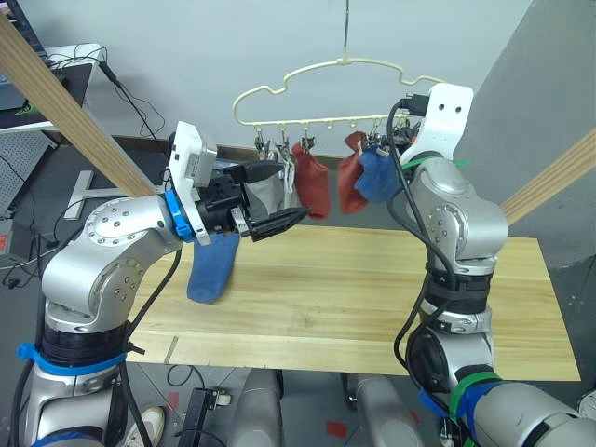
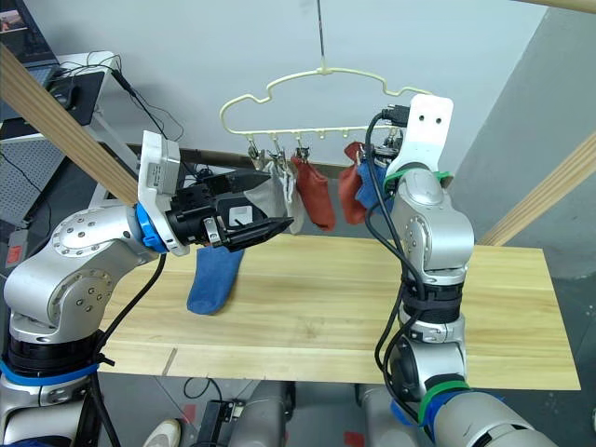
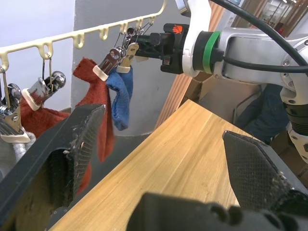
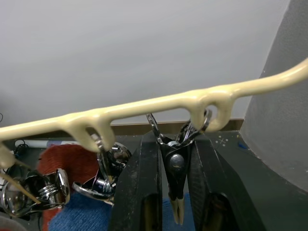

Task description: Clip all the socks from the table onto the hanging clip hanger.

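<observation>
1. A pale grey wall stands behind a light wood tabletop (image 1: 372, 298); slanted wooden poles (image 1: 65, 102) cross the upper corners, and cables and a desk sit off to the robot's left.
2. The left pincer (image 1: 270, 197) hangs above the tabletop's left part, its two black fingers spread wide apart with nothing between them.
3. Just below and behind the left pincer, one blue sock (image 1: 212, 270) lies flat on the tabletop.
4. Right beside the left pincer's fingertips, a light grey sock (image 1: 265, 191) hangs from the clip hanger (image 1: 326, 88).
5. The right pincer (image 4: 175, 192) is raised to the hanger's right end, its fingers closed on a small metal clip (image 4: 174, 168) dangling from the pale-yellow rail.
6. Just to the left of the right pincer, a second blue sock (image 1: 377, 177) hangs clipped, touching a rust-red sock (image 1: 351, 182).
7. Between the two pincers, another rust-red sock (image 1: 312, 182) hangs from the rail.
8. The hanger is suspended by its hook (image 1: 346, 37) in front of the wall, above the tabletop's far edge.
</observation>
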Motion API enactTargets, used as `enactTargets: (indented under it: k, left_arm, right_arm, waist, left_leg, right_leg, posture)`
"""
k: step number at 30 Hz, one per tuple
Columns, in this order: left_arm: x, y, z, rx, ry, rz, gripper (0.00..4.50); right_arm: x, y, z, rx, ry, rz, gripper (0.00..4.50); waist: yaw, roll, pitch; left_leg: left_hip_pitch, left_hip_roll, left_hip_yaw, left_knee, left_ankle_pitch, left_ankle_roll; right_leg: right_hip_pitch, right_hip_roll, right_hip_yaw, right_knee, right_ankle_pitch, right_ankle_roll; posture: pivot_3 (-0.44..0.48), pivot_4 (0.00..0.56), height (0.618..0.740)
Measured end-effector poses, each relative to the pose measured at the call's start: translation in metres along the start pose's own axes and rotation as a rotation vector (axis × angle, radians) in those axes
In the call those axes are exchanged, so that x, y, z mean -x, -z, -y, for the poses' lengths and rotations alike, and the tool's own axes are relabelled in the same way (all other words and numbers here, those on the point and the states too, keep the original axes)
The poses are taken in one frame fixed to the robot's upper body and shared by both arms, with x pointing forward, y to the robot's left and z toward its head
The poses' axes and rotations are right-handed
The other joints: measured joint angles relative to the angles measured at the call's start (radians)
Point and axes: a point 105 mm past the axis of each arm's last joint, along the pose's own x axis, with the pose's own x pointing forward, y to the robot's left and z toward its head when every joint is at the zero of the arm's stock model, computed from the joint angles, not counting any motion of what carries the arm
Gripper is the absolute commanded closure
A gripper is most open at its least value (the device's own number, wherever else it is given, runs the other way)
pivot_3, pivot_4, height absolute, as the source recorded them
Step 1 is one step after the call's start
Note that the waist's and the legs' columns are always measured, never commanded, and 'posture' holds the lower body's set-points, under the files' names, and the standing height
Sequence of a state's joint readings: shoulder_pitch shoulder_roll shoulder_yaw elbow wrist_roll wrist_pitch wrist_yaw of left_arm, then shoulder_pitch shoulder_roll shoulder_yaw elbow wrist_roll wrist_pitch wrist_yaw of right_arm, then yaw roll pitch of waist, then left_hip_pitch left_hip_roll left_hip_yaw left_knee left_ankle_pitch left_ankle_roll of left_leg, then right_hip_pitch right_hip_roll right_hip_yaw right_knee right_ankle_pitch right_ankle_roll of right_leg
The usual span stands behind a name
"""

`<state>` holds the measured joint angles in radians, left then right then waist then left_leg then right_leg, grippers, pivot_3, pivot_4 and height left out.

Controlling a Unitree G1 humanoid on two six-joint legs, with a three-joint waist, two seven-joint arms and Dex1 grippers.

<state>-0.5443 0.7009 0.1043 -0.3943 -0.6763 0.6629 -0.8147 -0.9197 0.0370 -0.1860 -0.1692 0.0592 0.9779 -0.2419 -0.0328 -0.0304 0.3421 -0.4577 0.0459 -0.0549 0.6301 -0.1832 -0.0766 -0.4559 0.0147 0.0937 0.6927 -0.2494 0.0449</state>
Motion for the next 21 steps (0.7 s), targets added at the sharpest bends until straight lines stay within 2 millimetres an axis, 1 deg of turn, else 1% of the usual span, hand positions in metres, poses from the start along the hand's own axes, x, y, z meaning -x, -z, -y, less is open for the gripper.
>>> enactTargets:
  k: [6, 9, 19, 20, 21]
  left_arm:
    - [0.0001, 0.0001, 0.0, -0.001, -0.001, 0.0, 0.0]
    - [0.0001, 0.0, -0.0001, -0.002, -0.001, 0.001, 0.0]
    - [0.0002, -0.0012, -0.0001, -0.009, -0.002, 0.008, 0.0]
    - [0.0002, -0.0012, -0.0001, -0.01, -0.002, 0.009, 0.0]
    - [0.0002, -0.0012, -0.0001, -0.01, -0.002, 0.009, 0.0]
  right_arm:
    - [-0.0003, -0.0011, 0.0011, 0.002, 0.003, 0.006, 3.84]
    - [-0.0004, -0.0013, 0.0015, 0.004, 0.004, 0.007, 4.3]
    - [-0.0004, -0.0015, 0.0016, 0.007, 0.004, 0.008, 4.3]
    - [-0.0004, -0.0014, 0.0016, 0.007, 0.004, 0.008, 3.62]
    - [-0.0004, -0.0014, 0.0016, 0.007, 0.004, 0.008, 3.29]
  waist:
    - [0.0, 0.0, 0.0]
    - [0.0, 0.0, 0.0]
    - [0.0, 0.0, 0.0]
    - [0.0, 0.0, 0.0]
    - [0.0, 0.0, 0.0]
  left_leg:
    - [0.0, 0.0, 0.0, 0.0, 0.0, 0.0]
    - [0.0, 0.0, 0.0, 0.0, 0.0, 0.0]
    - [0.0, 0.0, 0.0, 0.0, 0.0, 0.0]
    - [0.0, 0.0, 0.0, 0.0, 0.0, 0.0]
    - [0.0, 0.0, 0.0, 0.0, 0.0, 0.0]
  right_leg:
    - [0.0, 0.0, 0.0, 0.0, 0.0, 0.0]
    - [0.0, 0.0, 0.0, 0.0, 0.0, 0.0]
    - [0.0, 0.0, 0.0, 0.001, 0.0, 0.0]
    - [0.0, 0.0, 0.0, 0.001, 0.0, 0.0]
    - [0.0, 0.0, 0.0, 0.001, 0.0, 0.0]
  posture:
    - [0.063, 0.28, 0.74]
    - [0.062, 0.28, 0.74]
    - [0.056, 0.281, 0.74]
    - [0.056, 0.281, 0.74]
    - [0.056, 0.279, 0.74]
